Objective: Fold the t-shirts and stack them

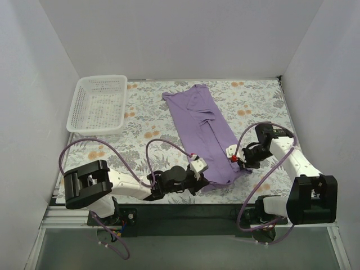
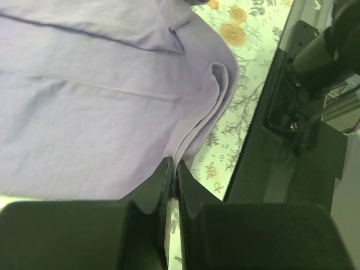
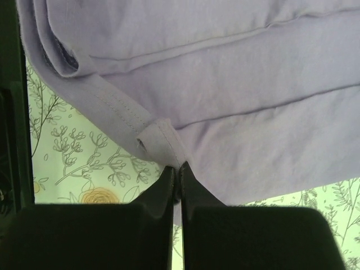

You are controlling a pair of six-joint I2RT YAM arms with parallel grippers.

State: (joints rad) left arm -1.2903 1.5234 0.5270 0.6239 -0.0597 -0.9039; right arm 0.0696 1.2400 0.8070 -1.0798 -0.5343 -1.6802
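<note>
Top external view: left claw (image 1: 201, 167) and right claw (image 1: 234, 158) both pinch the t-shirt (image 1: 201, 121) by its near end.
Each is clamped tight on a corner of folded purple cloth. The shirt's long axis runs ahead of the claws, leaning left, so neither arm is nearer; you will likely carry both forward together.

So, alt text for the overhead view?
A lavender t-shirt, folded into a long strip, lies on a floral table, its near corners pinched by the left gripper and right gripper. A white basket sits far left.
</note>
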